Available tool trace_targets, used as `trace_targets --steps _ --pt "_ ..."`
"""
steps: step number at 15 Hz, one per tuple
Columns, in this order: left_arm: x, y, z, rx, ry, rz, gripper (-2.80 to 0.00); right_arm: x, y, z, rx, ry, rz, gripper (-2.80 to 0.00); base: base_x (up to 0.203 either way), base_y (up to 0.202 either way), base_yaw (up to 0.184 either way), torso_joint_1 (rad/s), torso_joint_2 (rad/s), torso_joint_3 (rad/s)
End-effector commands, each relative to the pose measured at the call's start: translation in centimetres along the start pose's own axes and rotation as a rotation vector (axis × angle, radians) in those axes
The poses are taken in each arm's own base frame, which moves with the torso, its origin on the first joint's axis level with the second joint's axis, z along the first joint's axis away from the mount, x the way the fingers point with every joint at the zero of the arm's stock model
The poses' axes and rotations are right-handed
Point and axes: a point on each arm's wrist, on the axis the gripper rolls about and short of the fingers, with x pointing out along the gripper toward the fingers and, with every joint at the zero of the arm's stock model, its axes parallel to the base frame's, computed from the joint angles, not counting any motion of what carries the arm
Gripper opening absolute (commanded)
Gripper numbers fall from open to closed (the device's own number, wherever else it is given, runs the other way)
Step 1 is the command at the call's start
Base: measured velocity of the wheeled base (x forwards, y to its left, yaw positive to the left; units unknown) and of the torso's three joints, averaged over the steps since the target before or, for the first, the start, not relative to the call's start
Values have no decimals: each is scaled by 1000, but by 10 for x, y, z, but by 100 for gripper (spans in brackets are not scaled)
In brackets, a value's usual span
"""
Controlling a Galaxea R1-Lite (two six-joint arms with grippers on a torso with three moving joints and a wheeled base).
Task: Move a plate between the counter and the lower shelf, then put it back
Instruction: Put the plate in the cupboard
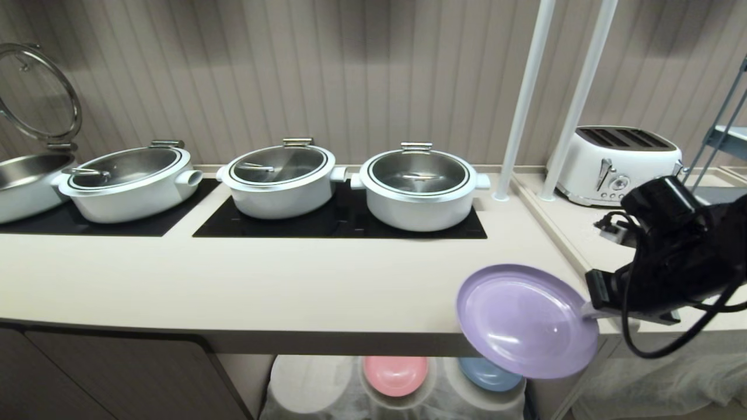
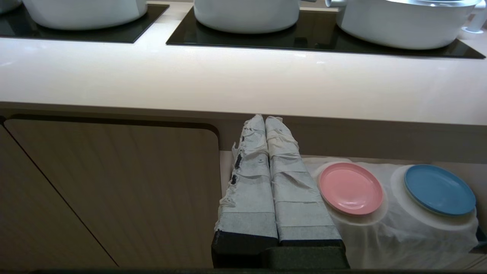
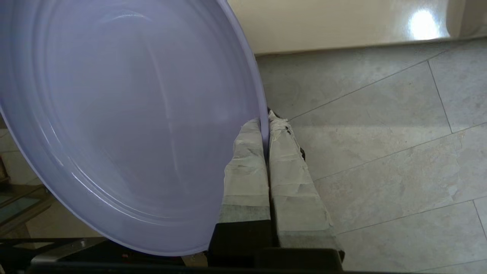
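A round, shallow lilac plastic plate (image 1: pixel 527 319) hangs tilted in the air at the near right corner of the long beige counter (image 1: pixel 262 286), overlapping its front edge. The black right gripper (image 3: pixel 265 125), its taped fingers (image 3: pixel 247 167) pressed together, pinches the plate's right rim. Below, the cloth-draped lower shelf (image 2: pixel 399 232) holds a pink plate (image 2: pixel 350 188) and a blue plate (image 2: pixel 439 189). The left gripper (image 2: pixel 265 118) rests closed and empty before the cabinet.

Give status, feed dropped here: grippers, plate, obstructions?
Right gripper shut on purple plate rim, tilted, over counter front edge. Left gripper shut, parked low by cabinet. Nothing blocking.
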Motion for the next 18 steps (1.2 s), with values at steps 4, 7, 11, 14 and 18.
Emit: trace_targets --steps 4,7,11,14,18 --pt "0 0 0 -1 1 0 -280 -41 -13 -61 -7 -35 11 -280 0 0 0 0 0 0" --pt "0 0 0 -1 1 0 -280 -45 -25 -102 -6 0 1 -280 0 0 0 0 0 0" --pt "0 0 0 -2 1 0 -280 -50 -32 -128 -4 4 2 -280 0 0 0 0 0 0" --pt "0 0 0 -2 0 1 -280 -54 -32 -133 -9 -7 11 -280 0 0 0 0 0 0" --pt "0 0 0 -1 1 0 -280 -57 -35 -151 -25 16 17 -280 0 0 0 0 0 0"
